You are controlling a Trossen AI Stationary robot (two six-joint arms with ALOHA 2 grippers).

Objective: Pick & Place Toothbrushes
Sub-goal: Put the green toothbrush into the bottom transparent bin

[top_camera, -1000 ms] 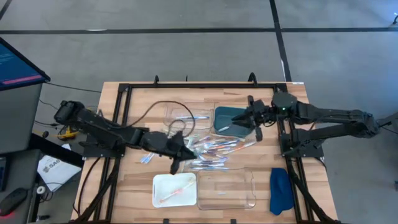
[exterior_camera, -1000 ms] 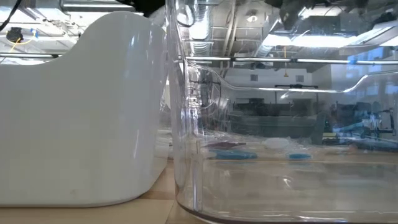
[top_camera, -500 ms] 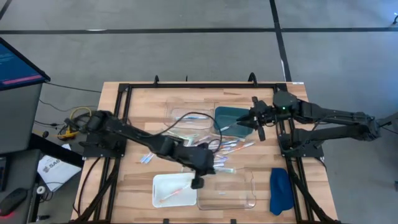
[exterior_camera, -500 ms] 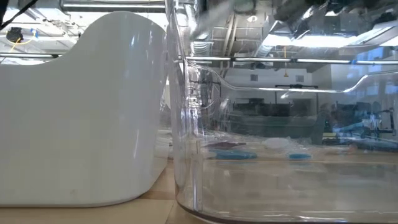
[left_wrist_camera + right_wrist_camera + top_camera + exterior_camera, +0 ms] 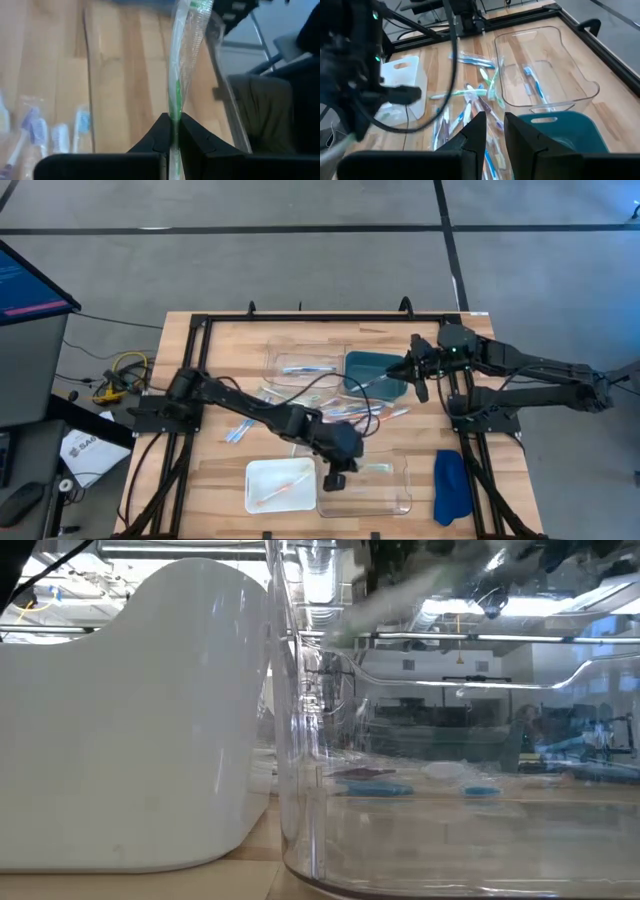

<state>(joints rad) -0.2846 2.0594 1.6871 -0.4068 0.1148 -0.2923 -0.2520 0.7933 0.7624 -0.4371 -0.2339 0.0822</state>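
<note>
The left gripper (image 5: pixel 172 131) is pressing its two dark fingers (image 5: pixel 156 137) together on a green toothbrush (image 5: pixel 179 75) in a clear wrapper, and the brush is standing out straight beyond the tips. In the high view this gripper (image 5: pixel 336 476) is hanging at the near edge of the table (image 5: pixel 210 470), just above the border between the white tray (image 5: pixel 281 484) and the clear tray (image 5: pixel 365 485) beside it. An orange-pink toothbrush (image 5: pixel 283 489) is lying inside the white tray. The left arm is reaching there across the loose pile of toothbrushes (image 5: pixel 345 415), which is spreading over the middle of the wooden top.

The right gripper (image 5: pixel 409 370) is waiting over the teal tray (image 5: pixel 372 366) at the far right part of the table. In its wrist view the fingers (image 5: pixel 474 131) are standing slightly apart, and I cannot tell if something is between them. Next to the teal tray, a second clear tray (image 5: pixel 305 367) is holding a few blue toothbrushes (image 5: pixel 534 83). A blue cloth (image 5: pixel 451 486) is lying at the near right corner, well apart from both grippers.
</note>
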